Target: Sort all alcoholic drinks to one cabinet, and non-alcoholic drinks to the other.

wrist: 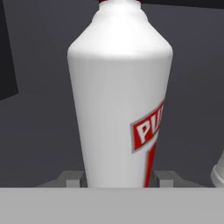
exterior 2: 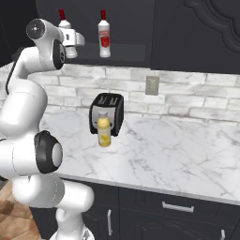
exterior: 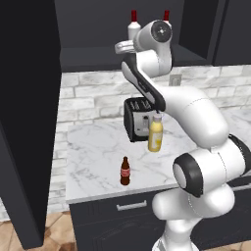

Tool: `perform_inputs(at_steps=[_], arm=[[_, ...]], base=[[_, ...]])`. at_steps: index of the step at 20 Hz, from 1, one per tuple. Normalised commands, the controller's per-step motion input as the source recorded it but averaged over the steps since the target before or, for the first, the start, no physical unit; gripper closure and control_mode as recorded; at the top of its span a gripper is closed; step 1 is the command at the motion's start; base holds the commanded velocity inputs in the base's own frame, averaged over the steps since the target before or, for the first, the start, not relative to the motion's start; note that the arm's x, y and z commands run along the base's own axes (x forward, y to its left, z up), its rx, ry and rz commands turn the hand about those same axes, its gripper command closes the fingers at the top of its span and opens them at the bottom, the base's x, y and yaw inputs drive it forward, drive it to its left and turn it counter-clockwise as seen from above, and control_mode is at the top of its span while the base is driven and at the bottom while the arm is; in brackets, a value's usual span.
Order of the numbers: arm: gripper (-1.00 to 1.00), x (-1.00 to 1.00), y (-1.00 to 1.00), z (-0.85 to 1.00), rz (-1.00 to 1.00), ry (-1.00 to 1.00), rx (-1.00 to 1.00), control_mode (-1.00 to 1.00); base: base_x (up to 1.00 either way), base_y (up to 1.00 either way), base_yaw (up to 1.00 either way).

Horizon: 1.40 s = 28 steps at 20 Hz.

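Note:
Two tall white alcoholic bottles with red caps stand in the open dark cabinet (exterior: 88,56). My gripper (wrist: 120,179) is shut on the left one (wrist: 120,100), with a fingertip (wrist: 72,177) pressed to each side of its middle. That held bottle (exterior: 133,24) (exterior 2: 63,21) is at shelf height, the gripper (exterior: 129,44) (exterior 2: 70,46) halfway up it; whether it rests on the shelf I cannot tell. The other white bottle (exterior 2: 104,36) (exterior: 166,16) stands just to its right. On the counter are the yellow juice bottle (exterior: 155,135) (exterior 2: 104,132) and the small dark brown bottle (exterior: 125,172).
A black toaster (exterior: 137,117) (exterior 2: 108,111) stands right behind the juice bottle. A tall dark panel stands far out at the left. A second dark cabinet (exterior 2: 197,33) is shut on the right. The marble counter (exterior 2: 178,154) runs right, over drawers with silver handles.

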Motion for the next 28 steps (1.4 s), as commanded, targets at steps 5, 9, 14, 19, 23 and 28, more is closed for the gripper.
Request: perform_inputs(at_steps=[5,9,14,19,23,28], arm=[[1.00,0.20,0.00,-0.02,0.00,0.00,0.00,-1.00],[1.00,0.23,0.00,-0.04,0.00,0.00,0.00,-1.00],[1.00,0.20,0.00,-0.01,0.00,0.00,0.01,-1.00],[1.00,0.18,0.00,-0.01,0.00,0.00,0.01,-1.00],[1.00,0.17,0.00,-0.03,0.00,0.01,0.01,-1.00],[1.00,0.17,0.00,-0.11,0.00,0.00,0.00,-1.00]], base=[[0.00,0.00,0.00],[0.00,0.00,0.00],[0.00,0.00,0.00],[0.00,0.00,0.00],[0.00,0.00,0.00],[0.00,0.00,0.00]])
